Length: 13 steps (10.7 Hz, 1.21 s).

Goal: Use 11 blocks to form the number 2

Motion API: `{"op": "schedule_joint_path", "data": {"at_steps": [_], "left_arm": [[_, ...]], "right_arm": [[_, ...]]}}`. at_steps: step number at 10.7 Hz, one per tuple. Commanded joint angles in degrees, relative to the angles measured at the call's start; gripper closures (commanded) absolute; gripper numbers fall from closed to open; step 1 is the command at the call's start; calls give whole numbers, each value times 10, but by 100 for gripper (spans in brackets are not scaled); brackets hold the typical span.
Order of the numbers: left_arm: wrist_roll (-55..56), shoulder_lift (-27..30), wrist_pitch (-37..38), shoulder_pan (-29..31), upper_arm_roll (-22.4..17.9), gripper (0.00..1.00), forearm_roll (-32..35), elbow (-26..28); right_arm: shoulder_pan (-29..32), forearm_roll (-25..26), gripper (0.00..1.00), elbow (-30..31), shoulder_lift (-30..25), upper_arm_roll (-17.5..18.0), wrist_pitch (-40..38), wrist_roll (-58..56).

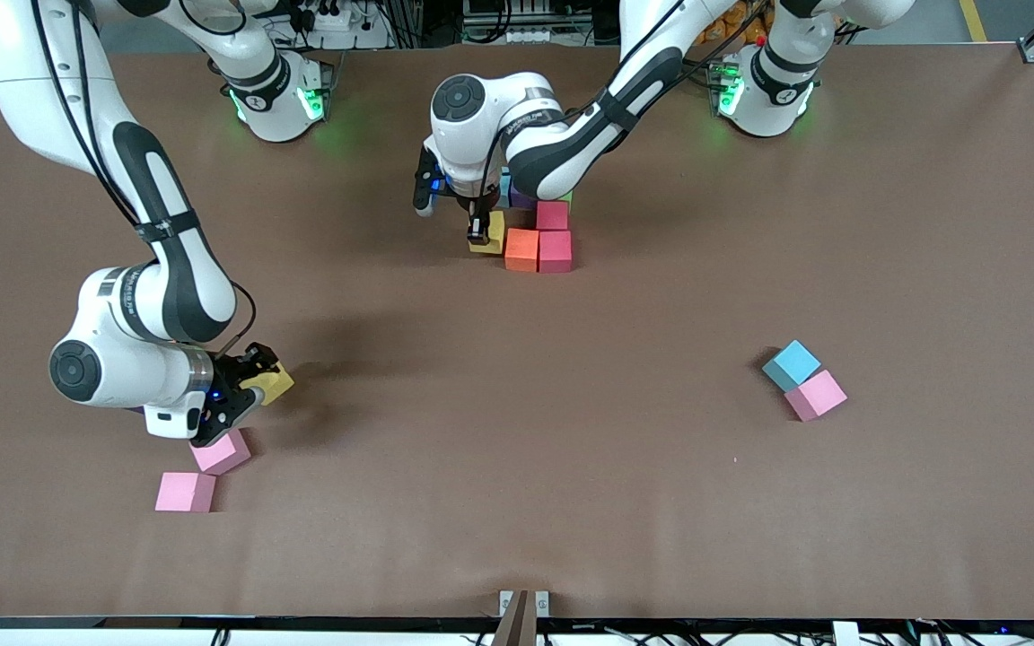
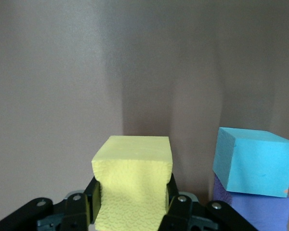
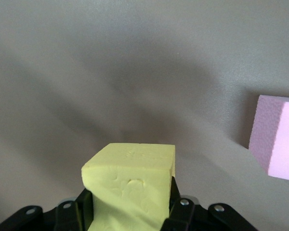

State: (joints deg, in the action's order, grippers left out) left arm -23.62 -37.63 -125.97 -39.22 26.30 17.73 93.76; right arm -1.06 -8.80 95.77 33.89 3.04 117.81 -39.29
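Blocks (image 1: 538, 248): farther rows hidden by left arm | both jaws pinching yellow cubes (image 2: 132, 180)

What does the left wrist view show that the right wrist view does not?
Only the left wrist view: a light blue block sitting next to a purple block, beside the left gripper.
Only the right wrist view: a pink block lying on the table, apart from the right gripper.
Both: a gripper shut on a yellow block, the left one's and the right one's, over the brown table.
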Motion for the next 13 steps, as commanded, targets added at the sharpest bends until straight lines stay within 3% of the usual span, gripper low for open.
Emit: {"op": "schedule_joint_path", "data": {"at_steps": [1,13], "left_arm": [[-5,-13,-13,-6,-3,86,8,-11],[-5,-32,-22,-5,-4,86,24,-8]], "right_arm": [[7,-9,79,2,0,5,1,-2],[7,-10,79,2,0,5,1,-2]]}}
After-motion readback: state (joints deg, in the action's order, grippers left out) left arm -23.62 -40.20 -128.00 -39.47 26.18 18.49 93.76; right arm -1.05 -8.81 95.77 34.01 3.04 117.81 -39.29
